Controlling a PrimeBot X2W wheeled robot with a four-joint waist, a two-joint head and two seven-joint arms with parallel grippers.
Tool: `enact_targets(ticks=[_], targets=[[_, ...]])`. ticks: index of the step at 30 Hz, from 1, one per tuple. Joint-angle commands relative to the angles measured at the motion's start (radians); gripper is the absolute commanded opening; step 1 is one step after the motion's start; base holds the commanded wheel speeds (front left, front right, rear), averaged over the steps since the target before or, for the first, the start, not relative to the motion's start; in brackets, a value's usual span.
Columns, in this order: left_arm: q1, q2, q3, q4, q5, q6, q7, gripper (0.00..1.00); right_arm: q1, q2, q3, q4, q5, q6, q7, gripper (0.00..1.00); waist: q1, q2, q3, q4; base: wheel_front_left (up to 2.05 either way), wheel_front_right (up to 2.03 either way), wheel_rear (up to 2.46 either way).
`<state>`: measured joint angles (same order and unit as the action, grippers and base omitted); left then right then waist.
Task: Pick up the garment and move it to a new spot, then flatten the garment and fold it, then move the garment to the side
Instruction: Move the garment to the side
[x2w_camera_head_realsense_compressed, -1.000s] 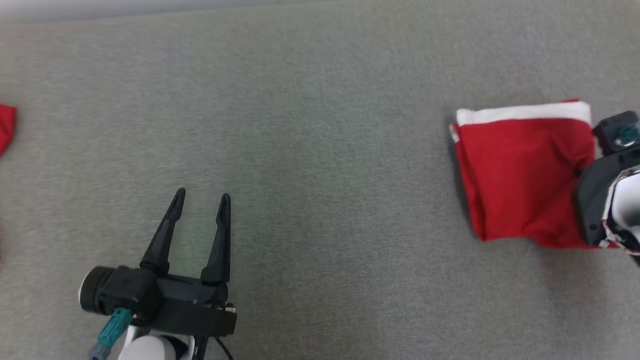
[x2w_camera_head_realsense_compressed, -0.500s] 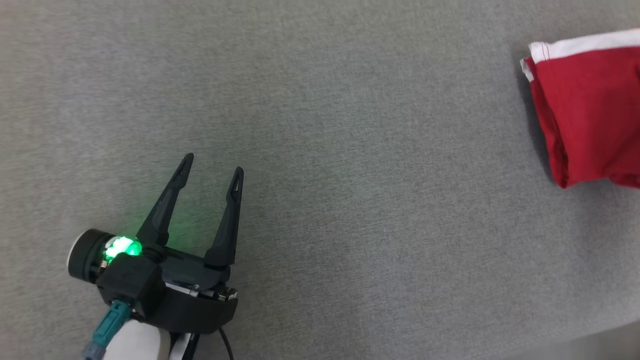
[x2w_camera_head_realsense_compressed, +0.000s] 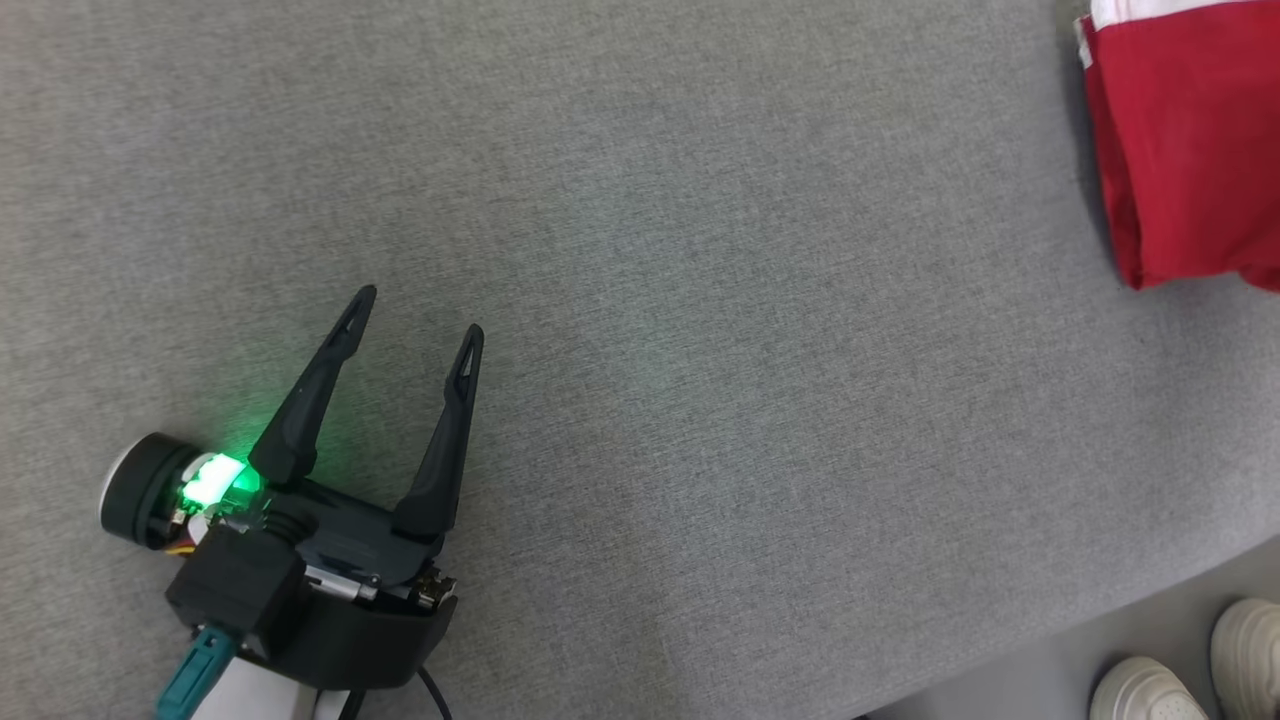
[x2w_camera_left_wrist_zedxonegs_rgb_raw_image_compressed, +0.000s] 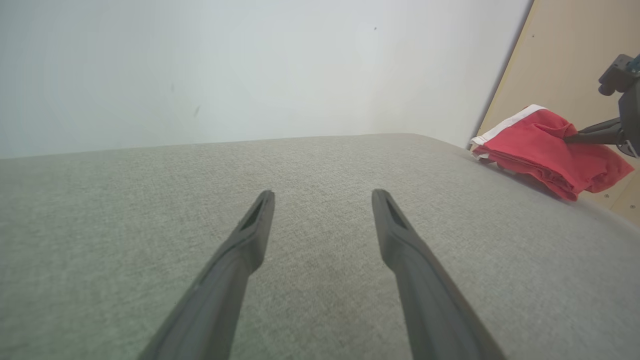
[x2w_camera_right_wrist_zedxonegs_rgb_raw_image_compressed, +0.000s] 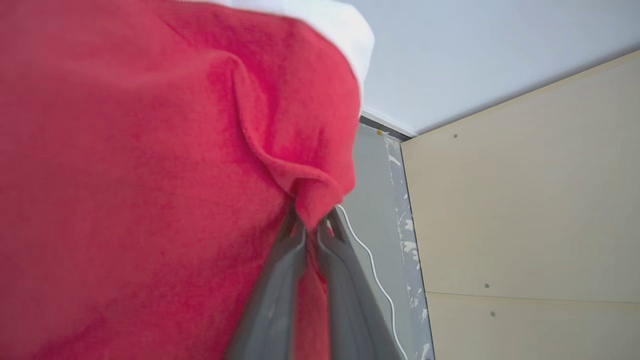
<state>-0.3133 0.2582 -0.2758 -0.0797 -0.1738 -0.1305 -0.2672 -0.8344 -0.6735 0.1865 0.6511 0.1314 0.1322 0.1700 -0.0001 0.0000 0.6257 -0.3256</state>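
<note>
The garment (x2w_camera_head_realsense_compressed: 1190, 140) is red with a white band, folded, and lies at the far right edge of the grey cloth table (x2w_camera_head_realsense_compressed: 700, 300). In the left wrist view the garment (x2w_camera_left_wrist_zedxonegs_rgb_raw_image_compressed: 540, 150) sits at the table's right corner, with my right gripper (x2w_camera_left_wrist_zedxonegs_rgb_raw_image_compressed: 570, 137) pinching its top fold. The right wrist view has my right gripper (x2w_camera_right_wrist_zedxonegs_rgb_raw_image_compressed: 312, 222) shut on a bunched red fold of the garment (x2w_camera_right_wrist_zedxonegs_rgb_raw_image_compressed: 150, 175). My left gripper (x2w_camera_head_realsense_compressed: 420, 311) hovers over bare table at the lower left, far from the garment. It is open and holds nothing, its fingers (x2w_camera_left_wrist_zedxonegs_rgb_raw_image_compressed: 250, 235) spread wide.
A person's pale shoes (x2w_camera_head_realsense_compressed: 1150, 690) stand on the floor past the table's curved front edge (x2w_camera_head_realsense_compressed: 1100, 610). A plywood panel (x2w_camera_right_wrist_zedxonegs_rgb_raw_image_compressed: 525, 200) and a white wall (x2w_camera_left_wrist_zedxonegs_rgb_raw_image_compressed: 250, 75) border the table. A white cable (x2w_camera_right_wrist_zedxonegs_rgb_raw_image_compressed: 370, 260) runs along the grey floor.
The head camera has swung, so the garment now sits higher and further right in its picture. A green light came on at my left wrist. The left fingers stay spread.
</note>
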Motion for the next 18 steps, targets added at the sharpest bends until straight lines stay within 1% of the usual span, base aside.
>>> enact_targets(ticks=[1, 4, 12, 13, 15, 16, 17, 18], targets=[[0.005, 0.0, -0.011, 0.033, -0.002, 0.0, 0.005, 1.0, -0.016, 0.003, -0.005, 0.005, -0.006, -0.003, -0.016, 0.0, 0.0001, 0.0, 0.011, -0.01, 0.0, 0.0, 0.0], [0.011, 0.005, -0.013, 0.04, -0.007, 0.0, 0.006, 1.0, -0.023, 0.018, -0.001, 0.032, -0.016, -0.003, -0.063, 0.0, 0.0001, 0.0, 0.007, -0.008, 0.0, 0.0, 0.0], [0.033, 0.002, -0.008, 0.042, -0.014, 0.0, 0.007, 1.0, -0.031, 0.036, -0.039, 0.045, -0.108, -0.003, -0.119, 0.0, 0.0001, 0.0, -0.009, 0.008, 0.0, 0.0, 0.0], [0.035, -0.001, -0.009, 0.042, -0.015, 0.0, 0.007, 1.0, -0.031, 0.037, -0.043, 0.043, -0.12, -0.003, -0.127, 0.15, 0.0001, 0.0, -0.012, 0.012, 0.0, 0.0, 0.0], [0.038, -0.006, -0.012, 0.043, -0.017, 0.0, 0.007, 1.0, -0.026, 0.042, -0.055, 0.047, -0.129, -0.003, -0.133, 0.6, 0.0001, 0.0, -0.019, 0.018, 0.0, 0.0, 0.0], [0.04, -0.009, -0.012, 0.043, -0.017, 0.0, 0.007, 1.0, -0.02, 0.046, -0.06, 0.048, -0.134, -0.003, -0.134, 0.87, 0.0001, 0.0, -0.023, 0.022, 0.0, 0.0, 0.0], [0.042, -0.012, -0.01, 0.043, -0.017, 0.0, 0.007, 1.0, -0.016, 0.048, -0.07, 0.046, -0.14, -0.003, -0.14, 1.0, 0.0001, 0.0, -0.027, 0.024, 0.0, 0.0, 0.0], [0.043, -0.015, -0.01, 0.043, -0.018, 0.0, 0.007, 1.0, -0.01, 0.048, -0.077, 0.044, -0.15, -0.003, -0.143, 1.0, 0.0001, 0.0, -0.033, 0.028, 0.0, 0.0, 0.0]])
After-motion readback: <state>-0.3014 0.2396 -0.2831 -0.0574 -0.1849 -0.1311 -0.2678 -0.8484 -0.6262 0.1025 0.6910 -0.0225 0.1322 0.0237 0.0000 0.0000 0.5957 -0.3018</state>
